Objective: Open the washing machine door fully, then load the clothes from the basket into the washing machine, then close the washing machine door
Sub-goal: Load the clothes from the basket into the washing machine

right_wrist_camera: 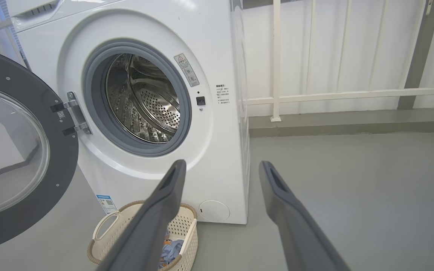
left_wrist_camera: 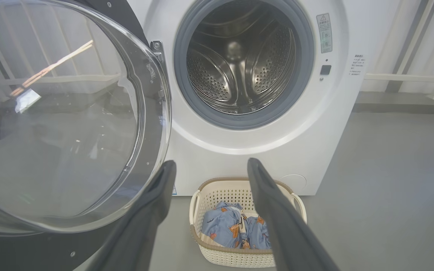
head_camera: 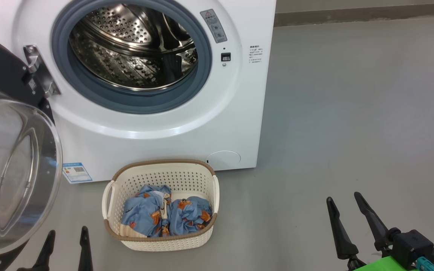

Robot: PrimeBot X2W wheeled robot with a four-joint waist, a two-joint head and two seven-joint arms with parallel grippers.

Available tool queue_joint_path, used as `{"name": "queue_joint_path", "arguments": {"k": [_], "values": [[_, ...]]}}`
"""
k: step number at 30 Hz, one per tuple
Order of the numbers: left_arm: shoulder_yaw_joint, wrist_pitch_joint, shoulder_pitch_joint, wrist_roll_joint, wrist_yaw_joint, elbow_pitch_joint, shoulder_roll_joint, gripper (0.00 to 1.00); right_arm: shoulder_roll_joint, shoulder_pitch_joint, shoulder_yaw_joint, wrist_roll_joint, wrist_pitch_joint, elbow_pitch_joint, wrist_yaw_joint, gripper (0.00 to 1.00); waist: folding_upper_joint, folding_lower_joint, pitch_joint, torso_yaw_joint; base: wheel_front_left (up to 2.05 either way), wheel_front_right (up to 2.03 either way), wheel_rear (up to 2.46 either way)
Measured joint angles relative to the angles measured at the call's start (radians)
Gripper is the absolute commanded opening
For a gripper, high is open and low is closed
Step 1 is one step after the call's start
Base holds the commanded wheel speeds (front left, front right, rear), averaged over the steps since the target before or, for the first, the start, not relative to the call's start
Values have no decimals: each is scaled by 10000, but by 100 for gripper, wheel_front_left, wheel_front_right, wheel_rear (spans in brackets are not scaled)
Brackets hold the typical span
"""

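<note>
- Both pairs of jaws stand wide and hold nothing: we see the left gripper [head_camera: 68,230] low beside the door, and the right gripper [head_camera: 343,196] well apart from it over bare grey floor [head_camera: 352,113].
- The large round, black-ringed glass washing machine door [head_camera: 9,169] hangs swung out on its metal hinge [head_camera: 40,71], so we judge loading to be the step in hand.
- The light blue printed clothes [head_camera: 164,214] lie bunched in the small cream perforated plastic basket [head_camera: 164,177], on the floor just before the big white front-loading washing machine [head_camera: 156,131].
- We favour the left gripper, being nearer. It should come down over the bundle's middle, bite deep into a fold, lift clear of the brown rim and keep off the door's glass.
- The left wrist view looks straight into the steel perforated drum [left_wrist_camera: 239,67], which looks empty; the head view sees it aslant.
- The right wrist view gives more of the door's black ring, yet one finger covers most of the clothes there.
</note>
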Motion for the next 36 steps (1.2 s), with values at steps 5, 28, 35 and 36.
{"name": "queue_joint_path", "arguments": {"k": [5,28,35,36], "values": [[-35,8,-1,4,10,-96,13,100,2,0,-13,10,0,46,0,100,0,0,48,88,0,0,0],[-238,-6,-26,-8,174,35,35,100,6,-18,2,13,0,105,0,100,0,0,427,350,0,0,0],[-240,-6,-31,-8,221,75,90,100,6,-26,-4,86,0,105,0,100,0,0,504,442,46,-46,0],[-242,-4,-33,-8,232,98,92,100,6,-26,-4,86,0,105,0,100,0,0,520,451,101,-101,0]]}}
